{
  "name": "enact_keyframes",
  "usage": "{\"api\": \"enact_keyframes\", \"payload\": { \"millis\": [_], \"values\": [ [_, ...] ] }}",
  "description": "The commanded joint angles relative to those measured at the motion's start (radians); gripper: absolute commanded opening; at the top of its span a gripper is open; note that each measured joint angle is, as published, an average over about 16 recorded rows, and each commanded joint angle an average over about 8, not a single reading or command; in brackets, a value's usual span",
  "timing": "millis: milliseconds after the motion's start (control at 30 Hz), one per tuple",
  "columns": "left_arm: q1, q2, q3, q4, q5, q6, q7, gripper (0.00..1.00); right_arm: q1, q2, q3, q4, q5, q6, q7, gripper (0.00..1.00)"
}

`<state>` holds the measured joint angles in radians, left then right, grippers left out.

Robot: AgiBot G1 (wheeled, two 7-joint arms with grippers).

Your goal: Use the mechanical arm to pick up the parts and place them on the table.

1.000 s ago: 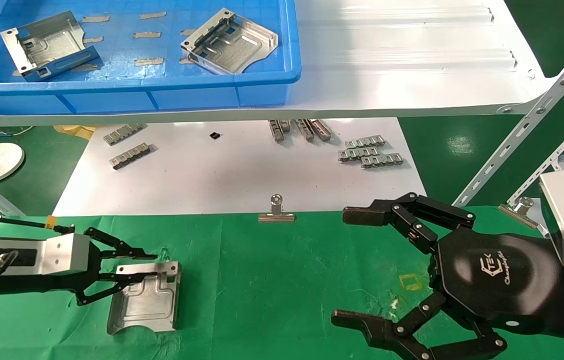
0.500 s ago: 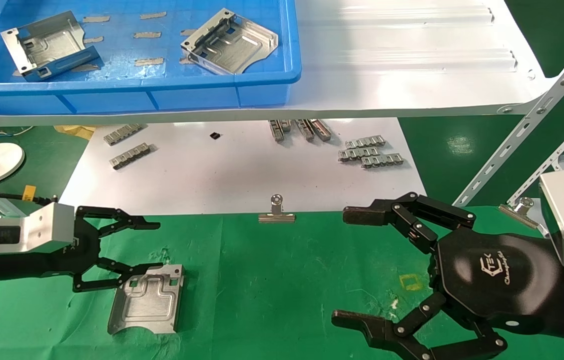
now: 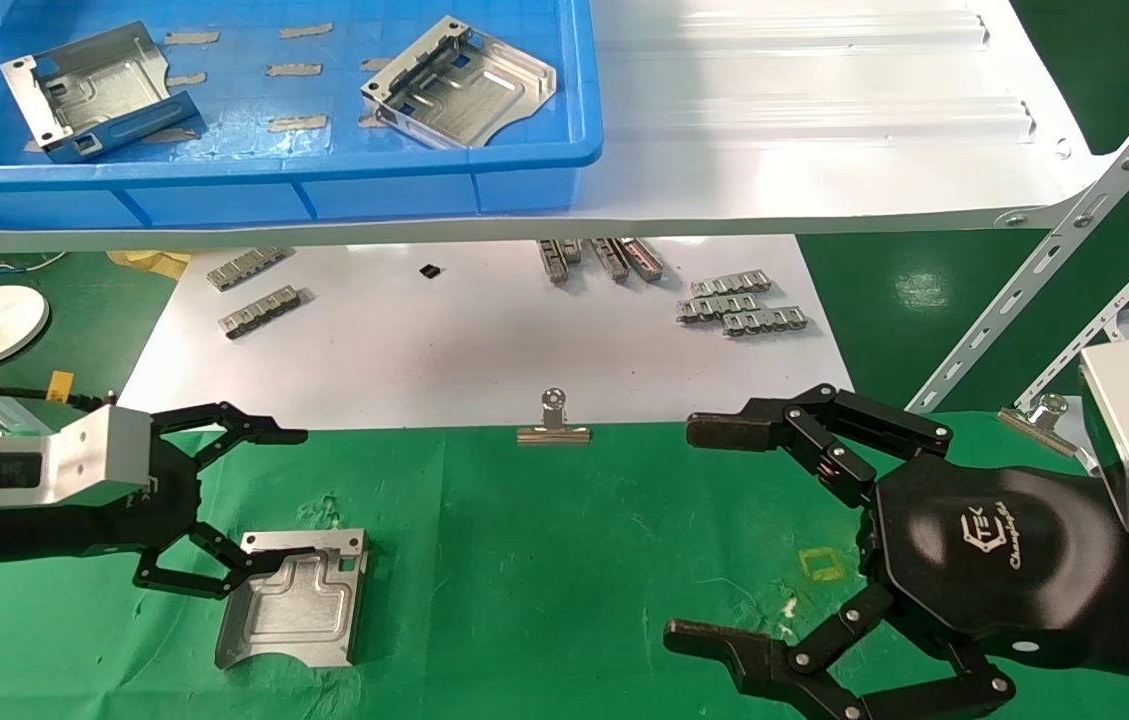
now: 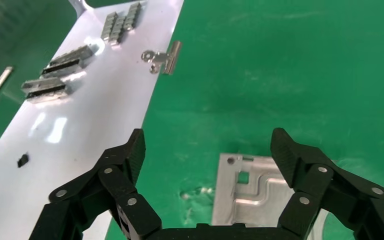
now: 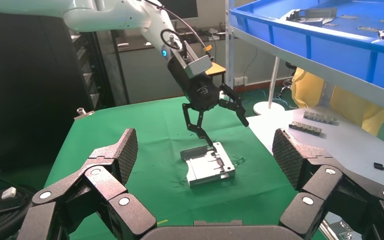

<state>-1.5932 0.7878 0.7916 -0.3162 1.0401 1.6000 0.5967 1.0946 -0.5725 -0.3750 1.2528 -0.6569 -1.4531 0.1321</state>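
Observation:
One silver part (image 3: 294, 600) lies flat on the green table (image 3: 544, 560) at the front left, also seen in the left wrist view (image 4: 252, 192) and in the right wrist view (image 5: 210, 167). My left gripper (image 3: 289, 497) hangs open just over its left edge and holds nothing. One black finger reaches down to the part's raised rail; I cannot tell whether it touches. Two more parts (image 3: 89, 90) (image 3: 459, 85) lie in the blue bin (image 3: 254, 170). My right gripper (image 3: 704, 535) rests open and empty over the table at the front right.
The blue bin stands on a glossy white shelf (image 3: 804, 110) above a white sheet (image 3: 474, 340) that carries grey link strips (image 3: 739, 305). A binder clip (image 3: 552, 425) sits on the cloth's far edge. A yellow square mark (image 3: 821, 565) lies near my right gripper.
My left gripper has opened, let go of the part's rail and drawn back a little to the left. The part now lies flat on the cloth. The right arm has not moved.

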Motion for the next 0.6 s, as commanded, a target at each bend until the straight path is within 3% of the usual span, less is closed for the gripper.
{"api": "enact_keyframes", "payload": {
  "millis": [33, 600],
  "values": [
    [0.008, -0.003, -0.008, -0.015, -0.005, -0.002, -0.012, 1.0, 0.0, 0.0, 0.0, 0.0, 0.0, 0.0, 0.0, 1.0],
    [0.163, -0.055, -0.161, -0.304, -0.097, -0.033, -0.247, 1.0, 0.0, 0.0, 0.0, 0.0, 0.0, 0.0, 0.0, 1.0]
  ]
}}
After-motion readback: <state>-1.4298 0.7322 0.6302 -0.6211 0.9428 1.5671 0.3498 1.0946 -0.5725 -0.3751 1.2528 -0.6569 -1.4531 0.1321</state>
